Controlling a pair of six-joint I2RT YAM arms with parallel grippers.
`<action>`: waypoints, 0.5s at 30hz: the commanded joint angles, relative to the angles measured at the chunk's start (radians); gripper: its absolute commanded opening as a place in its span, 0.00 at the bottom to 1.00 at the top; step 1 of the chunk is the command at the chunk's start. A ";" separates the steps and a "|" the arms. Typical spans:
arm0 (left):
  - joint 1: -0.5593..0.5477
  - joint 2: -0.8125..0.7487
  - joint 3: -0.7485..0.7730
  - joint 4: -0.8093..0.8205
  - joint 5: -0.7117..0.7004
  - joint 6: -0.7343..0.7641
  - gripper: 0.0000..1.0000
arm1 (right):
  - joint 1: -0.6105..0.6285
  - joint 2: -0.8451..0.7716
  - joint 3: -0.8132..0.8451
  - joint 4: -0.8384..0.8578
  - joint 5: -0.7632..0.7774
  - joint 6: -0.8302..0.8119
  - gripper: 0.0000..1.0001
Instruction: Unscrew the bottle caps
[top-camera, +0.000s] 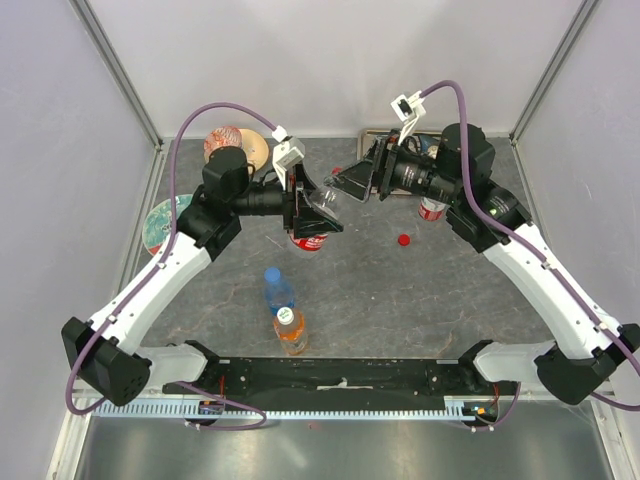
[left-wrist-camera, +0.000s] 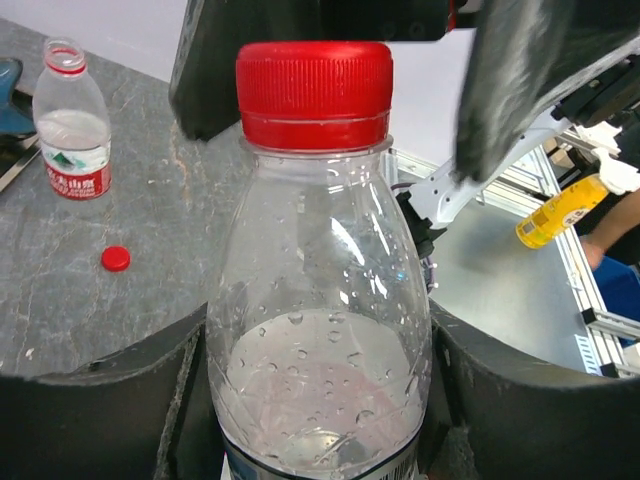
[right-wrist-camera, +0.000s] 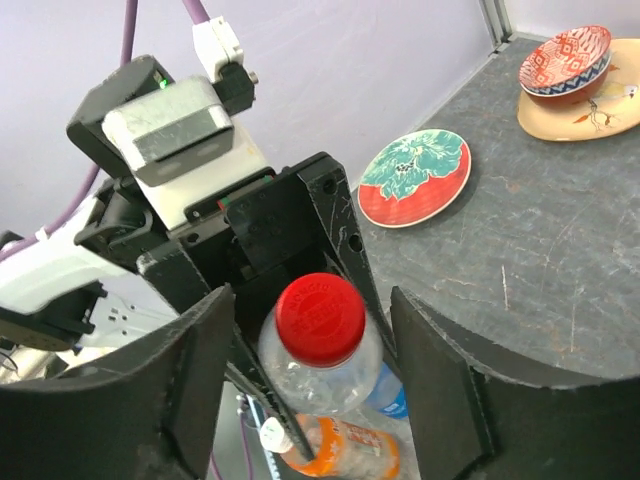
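The red cap (right-wrist-camera: 320, 318) tops the clear bottle (left-wrist-camera: 318, 330) clamped in the left hand (left-wrist-camera: 318, 410), with the right hand (right-wrist-camera: 318, 375) spread either side, apparently not touching. Close squarely on the cap's rim, then twist. The left wrist view, unlike the right, shows a loose red cap (left-wrist-camera: 116, 259) beyond the bottle.
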 joint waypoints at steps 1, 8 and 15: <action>0.000 -0.031 -0.013 0.032 -0.065 0.034 0.50 | -0.006 -0.037 0.036 0.034 0.045 -0.004 0.76; -0.078 -0.048 -0.007 -0.026 -0.389 0.162 0.53 | -0.004 -0.052 0.091 -0.023 0.273 -0.013 0.87; -0.236 -0.065 -0.056 0.066 -0.872 0.249 0.52 | 0.000 -0.043 0.070 -0.053 0.471 0.045 0.73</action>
